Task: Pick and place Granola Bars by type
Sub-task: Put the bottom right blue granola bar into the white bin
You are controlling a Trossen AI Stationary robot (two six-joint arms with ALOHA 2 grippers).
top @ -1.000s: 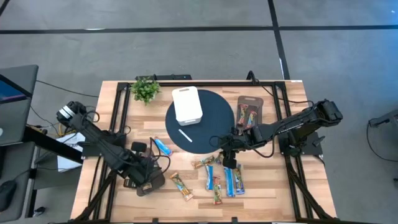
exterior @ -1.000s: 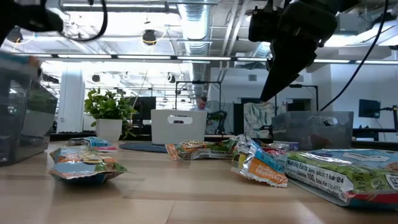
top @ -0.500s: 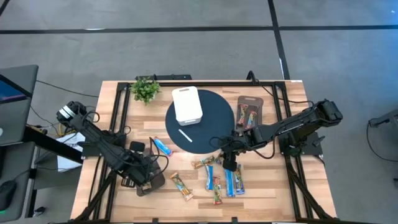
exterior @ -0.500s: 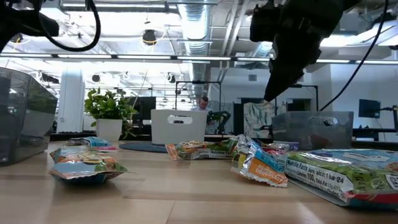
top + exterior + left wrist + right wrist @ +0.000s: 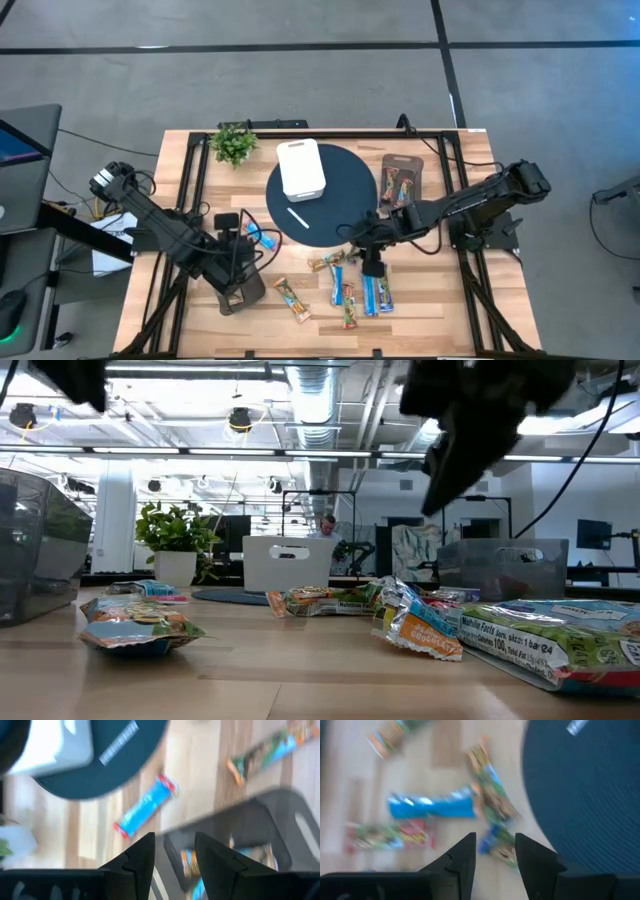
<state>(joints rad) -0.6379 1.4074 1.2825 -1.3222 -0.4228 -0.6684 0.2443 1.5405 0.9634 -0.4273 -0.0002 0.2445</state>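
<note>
L wrist: grey tray (image 5: 260, 825) holds bars | L fingers (image 5: 142, 855) apart | R fingers (image 5: 465, 852) apart, empty

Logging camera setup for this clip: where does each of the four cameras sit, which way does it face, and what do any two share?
High view: overhead, straight down on the table; both arms show.
Low view: table height, facing the room across granola bars; dark arm parts overhead.
Left wrist view: over the grey tray; own fingers open, empty.
Right wrist view: over loose bars; own fingers apart.
Shared: the blue bar, left wrist and high views.
</note>
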